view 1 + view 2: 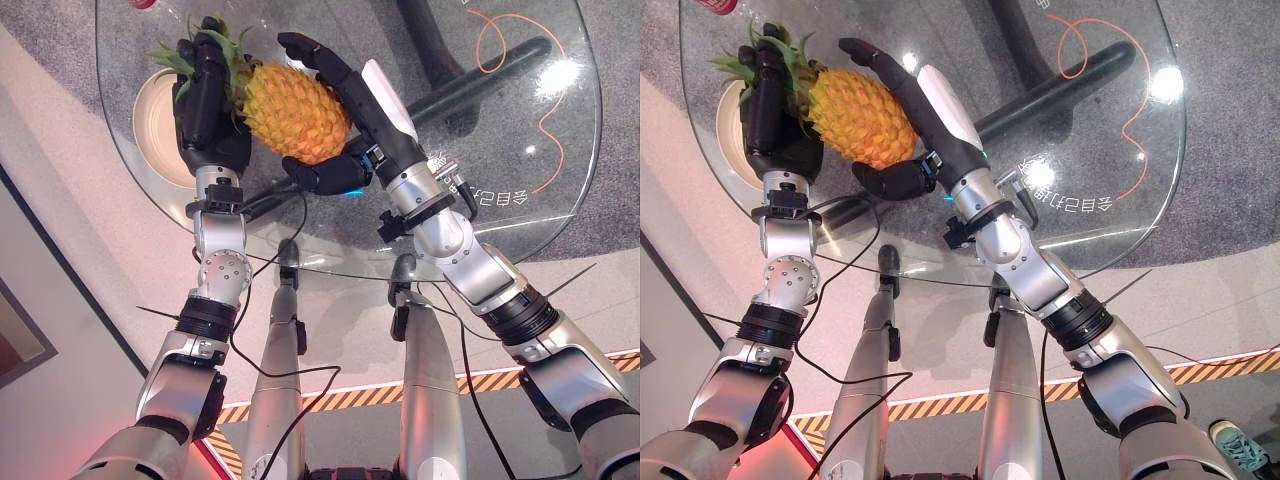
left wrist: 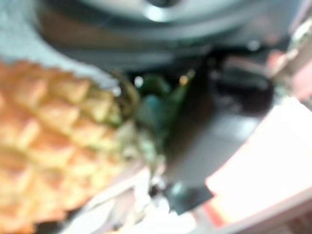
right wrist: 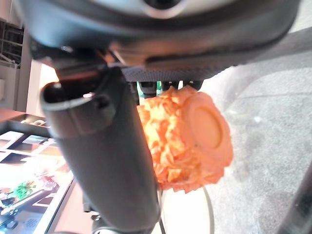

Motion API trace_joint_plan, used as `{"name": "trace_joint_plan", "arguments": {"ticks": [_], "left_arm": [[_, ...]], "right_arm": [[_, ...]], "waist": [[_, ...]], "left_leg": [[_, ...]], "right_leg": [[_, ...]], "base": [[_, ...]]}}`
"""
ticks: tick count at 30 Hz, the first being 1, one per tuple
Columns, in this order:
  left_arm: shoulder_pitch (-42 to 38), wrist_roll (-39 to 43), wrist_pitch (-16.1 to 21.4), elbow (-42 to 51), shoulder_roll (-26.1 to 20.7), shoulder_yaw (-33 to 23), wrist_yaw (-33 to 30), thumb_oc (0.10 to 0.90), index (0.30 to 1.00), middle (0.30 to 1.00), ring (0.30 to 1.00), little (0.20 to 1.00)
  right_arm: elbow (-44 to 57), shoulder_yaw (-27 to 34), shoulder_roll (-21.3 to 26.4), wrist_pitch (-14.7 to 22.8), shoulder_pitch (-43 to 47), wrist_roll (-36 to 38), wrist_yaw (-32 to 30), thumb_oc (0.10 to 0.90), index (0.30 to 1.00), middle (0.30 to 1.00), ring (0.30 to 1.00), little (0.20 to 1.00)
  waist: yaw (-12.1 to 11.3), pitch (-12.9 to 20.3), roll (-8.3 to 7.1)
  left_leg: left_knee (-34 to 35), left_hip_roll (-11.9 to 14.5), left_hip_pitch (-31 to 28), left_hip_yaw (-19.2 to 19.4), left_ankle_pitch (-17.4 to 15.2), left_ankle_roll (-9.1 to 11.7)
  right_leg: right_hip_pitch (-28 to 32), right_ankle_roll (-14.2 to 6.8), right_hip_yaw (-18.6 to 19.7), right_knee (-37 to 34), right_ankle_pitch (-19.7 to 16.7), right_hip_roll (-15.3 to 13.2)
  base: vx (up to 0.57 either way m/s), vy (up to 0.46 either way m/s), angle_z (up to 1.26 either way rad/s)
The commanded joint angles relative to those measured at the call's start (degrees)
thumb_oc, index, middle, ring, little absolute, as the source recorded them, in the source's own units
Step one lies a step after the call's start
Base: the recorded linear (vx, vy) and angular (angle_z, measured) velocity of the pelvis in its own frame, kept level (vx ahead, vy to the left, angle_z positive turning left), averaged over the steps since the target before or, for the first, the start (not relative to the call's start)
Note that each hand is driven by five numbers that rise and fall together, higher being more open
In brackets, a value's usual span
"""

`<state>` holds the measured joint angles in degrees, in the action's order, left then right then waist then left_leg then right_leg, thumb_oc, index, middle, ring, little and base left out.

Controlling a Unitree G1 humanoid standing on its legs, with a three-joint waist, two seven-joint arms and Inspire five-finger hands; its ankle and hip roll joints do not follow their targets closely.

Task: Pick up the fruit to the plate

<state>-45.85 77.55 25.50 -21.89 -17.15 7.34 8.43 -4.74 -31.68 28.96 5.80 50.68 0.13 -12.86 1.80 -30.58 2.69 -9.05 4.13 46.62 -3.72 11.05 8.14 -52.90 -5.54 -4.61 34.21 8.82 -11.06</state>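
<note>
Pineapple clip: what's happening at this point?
The robot has the pineapple between both hands above the glass table. The left hand is curled around the leafy crown end, and the right hand cups the fruit's body and base with thumb underneath and fingers over the top. The cream plate sits on the table by the left hand, partly under the crown. The fruit looks lifted rather than resting on the plate, so placement isn't done yet.

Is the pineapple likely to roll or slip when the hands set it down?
The pineapple is oval, so it may roll on the plate. Its bumpy skin probably resists slipping. Both the left hand and right hand hold it, suggesting bulk.
</note>
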Motion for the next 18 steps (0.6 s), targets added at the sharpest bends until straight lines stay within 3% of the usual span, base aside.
{"name": "trace_joint_plan", "arguments": {"ticks": [1, 8, 18], "left_arm": [[-8.4, -6.9, 6.8, 5.7, -0.9, 0.1, 3.9, 0.100, 0.300, 0.300, 0.300, 0.200], [-8.1, -10.7, 12.0, 5.3, -1.3, -1.5, -1.7, 0.100, 0.300, 0.300, 0.300, 0.200], [-8.7, -24.8, 18.0, 4.2, -2.1, -3.3, -17.0, 0.100, 0.300, 0.300, 0.300, 0.200]], "right_arm": [[5.1, 5.8, -1.3, 5.9, 6.2, -0.7, -6.6, 0.800, 0.900, 0.900, 0.900, 0.900], [5.0, 7.9, -1.4, 6.5, 5.5, -0.8, -8.2, 0.800, 0.900, 0.900, 0.900, 0.900], [4.4, 9.2, -1.4, 7.0, 5.4, -1.5, -10.2, 0.800, 0.900, 0.900, 0.900, 0.900]], "waist": [[-0.7, 0.8, -2.43], [-0.9, 0.8, -2.44], [-1.2, 0.8, -2.52]], "left_leg": [[-3.5, -5.5, -3.1, 2.7, -6.7, -4.2], [-3.6, -5.4, -2.8, 2.5, -6.7, -4.1], [-3.9, -5.2, -2.4, 2.1, -6.8, -3.9]], "right_leg": [[9.0, -1.6, -1.2, -21.2, -12.7, 4.2], [8.8, -1.5, -1.3, -21.0, -12.4, 4.1], [8.6, -1.2, -1.6, -20.5, -11.7, 4.0]], "base": [[0.00, 0.000, 0.00], [0.00, 0.000, 0.00], [0.00, 0.000, 0.00]]}}
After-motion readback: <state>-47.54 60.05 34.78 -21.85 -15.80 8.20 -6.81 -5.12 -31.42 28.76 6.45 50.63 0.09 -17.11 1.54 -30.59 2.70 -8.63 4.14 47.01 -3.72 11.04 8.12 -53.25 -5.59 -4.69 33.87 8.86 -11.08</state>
